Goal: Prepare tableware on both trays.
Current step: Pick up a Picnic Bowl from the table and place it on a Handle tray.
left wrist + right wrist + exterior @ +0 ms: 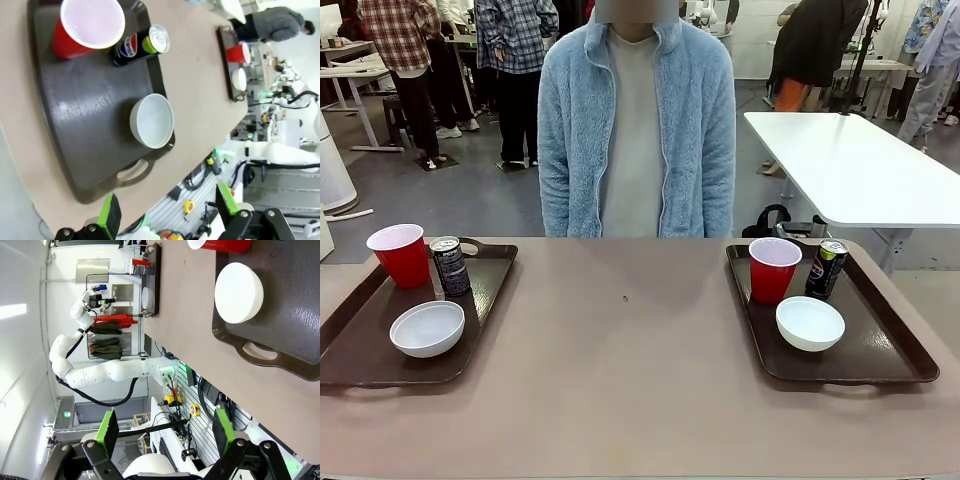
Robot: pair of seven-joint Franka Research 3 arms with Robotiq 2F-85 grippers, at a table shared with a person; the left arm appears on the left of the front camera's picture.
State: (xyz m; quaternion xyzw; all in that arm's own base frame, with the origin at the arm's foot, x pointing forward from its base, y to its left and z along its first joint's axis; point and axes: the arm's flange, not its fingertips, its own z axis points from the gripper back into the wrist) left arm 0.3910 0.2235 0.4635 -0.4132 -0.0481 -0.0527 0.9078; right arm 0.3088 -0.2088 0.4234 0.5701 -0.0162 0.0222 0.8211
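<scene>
Our left claw [167, 215] is wide open and holds nothing. Our right claw [165, 432] is wide open and empty too. Both hang off the edge of the worktop [620, 370]. The left tray [360, 345] holds a red cup [400, 255], a black can [450, 266] and a white bowl [427, 329]. The right tray [880, 345] holds another cup [773, 269], can [826, 269] and bowl [810, 323]. A person [636, 125] stands at the far side.

The left gripper [167, 212] hangs high above the table [200, 65], off its near edge — green-padded fingers [109, 216] spread wide, nothing between them. The right gripper [165, 432] is likewise raised beyond that table edge, jaws apart and empty. The left arm [107, 372] stretches out, bent — wrist lifted.
</scene>
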